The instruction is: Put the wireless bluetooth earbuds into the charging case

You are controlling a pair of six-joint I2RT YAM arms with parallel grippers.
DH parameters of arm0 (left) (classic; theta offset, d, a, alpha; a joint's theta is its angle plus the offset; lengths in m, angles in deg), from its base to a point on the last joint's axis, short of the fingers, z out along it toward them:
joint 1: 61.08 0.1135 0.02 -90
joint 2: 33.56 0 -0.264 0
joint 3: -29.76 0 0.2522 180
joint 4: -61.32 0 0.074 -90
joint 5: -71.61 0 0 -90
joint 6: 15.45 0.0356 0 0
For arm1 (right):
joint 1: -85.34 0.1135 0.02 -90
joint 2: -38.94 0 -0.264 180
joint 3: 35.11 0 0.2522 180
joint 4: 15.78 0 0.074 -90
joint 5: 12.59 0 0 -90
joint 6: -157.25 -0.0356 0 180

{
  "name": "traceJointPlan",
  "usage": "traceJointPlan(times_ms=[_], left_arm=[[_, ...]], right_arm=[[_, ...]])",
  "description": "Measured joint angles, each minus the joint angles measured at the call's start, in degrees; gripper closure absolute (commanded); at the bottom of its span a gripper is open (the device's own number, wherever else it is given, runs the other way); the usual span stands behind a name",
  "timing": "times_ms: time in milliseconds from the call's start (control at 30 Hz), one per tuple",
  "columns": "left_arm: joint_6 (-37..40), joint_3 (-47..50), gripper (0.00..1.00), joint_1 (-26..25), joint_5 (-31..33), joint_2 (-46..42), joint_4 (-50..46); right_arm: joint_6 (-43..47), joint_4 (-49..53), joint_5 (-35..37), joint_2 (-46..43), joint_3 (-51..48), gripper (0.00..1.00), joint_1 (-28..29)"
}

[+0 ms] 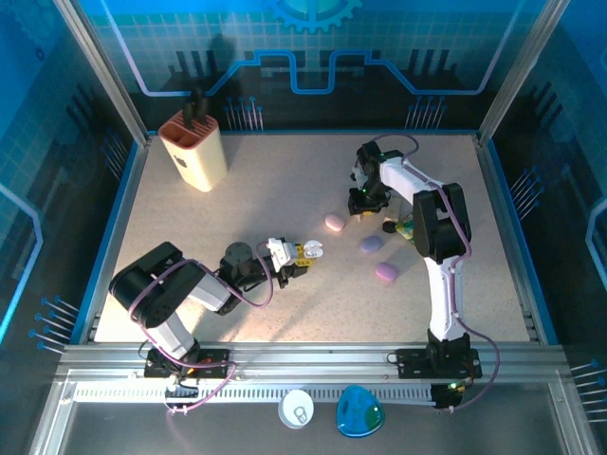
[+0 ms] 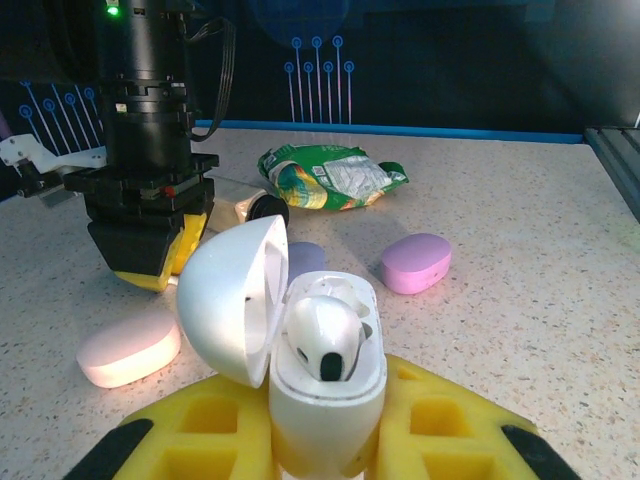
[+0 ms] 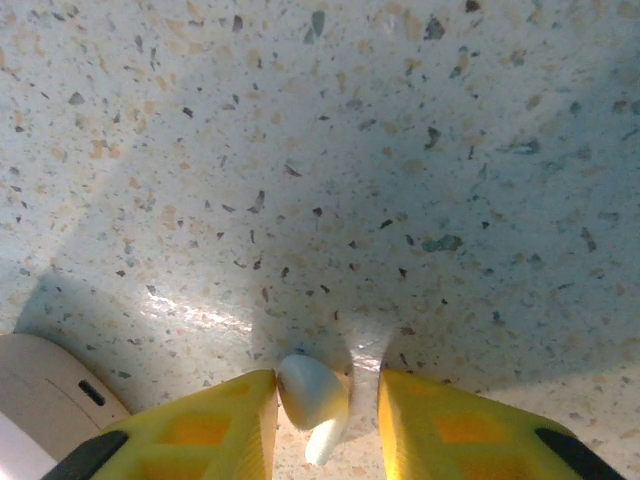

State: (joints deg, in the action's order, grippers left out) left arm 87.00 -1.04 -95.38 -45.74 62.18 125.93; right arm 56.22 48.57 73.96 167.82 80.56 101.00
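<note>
My left gripper [image 1: 285,256] [image 2: 325,430] is shut on a white charging case [image 2: 330,385] held upright with its lid [image 2: 230,300] swung open to the left. One white earbud [image 2: 325,340] sits in the case. My right gripper [image 1: 363,202] [image 3: 327,385] points down at the table, its yellow fingers on either side of another white earbud [image 3: 312,392] lying there. That earbud touches the left finger [image 3: 215,425], and a gap shows between it and the right finger [image 3: 450,425]. The right gripper [image 2: 150,250] also shows from the left wrist, beyond the case.
A pink case [image 1: 334,222] [image 2: 130,348], a lavender case [image 1: 371,244] and a purple case [image 1: 385,273] [image 2: 417,262] lie mid-table. A green snack bag [image 2: 330,175] lies to the right of them. A beige holder [image 1: 194,150] stands at the back left.
</note>
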Motion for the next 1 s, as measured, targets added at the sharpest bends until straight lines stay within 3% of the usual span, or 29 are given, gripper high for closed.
traceJointPlan(times_ms=[533, 733, 1000], left_arm=[[0.0, 0.0, 0.90, 0.0, -1.5, 1.7, 0.0], [-0.1, -0.1, 0.90, 0.0, -1.5, 1.8, 0.0], [-2.0, -0.5, 0.91, 0.0, -1.4, 1.8, 0.0]], right_arm=[[-0.1, -2.1, -0.4, -1.1, -2.1, 0.79, -0.7], [-0.1, -10.0, -0.8, -7.8, -12.7, 0.79, -0.7], [1.3, -29.4, -3.9, -27.1, -33.0, 0.80, -0.6]])
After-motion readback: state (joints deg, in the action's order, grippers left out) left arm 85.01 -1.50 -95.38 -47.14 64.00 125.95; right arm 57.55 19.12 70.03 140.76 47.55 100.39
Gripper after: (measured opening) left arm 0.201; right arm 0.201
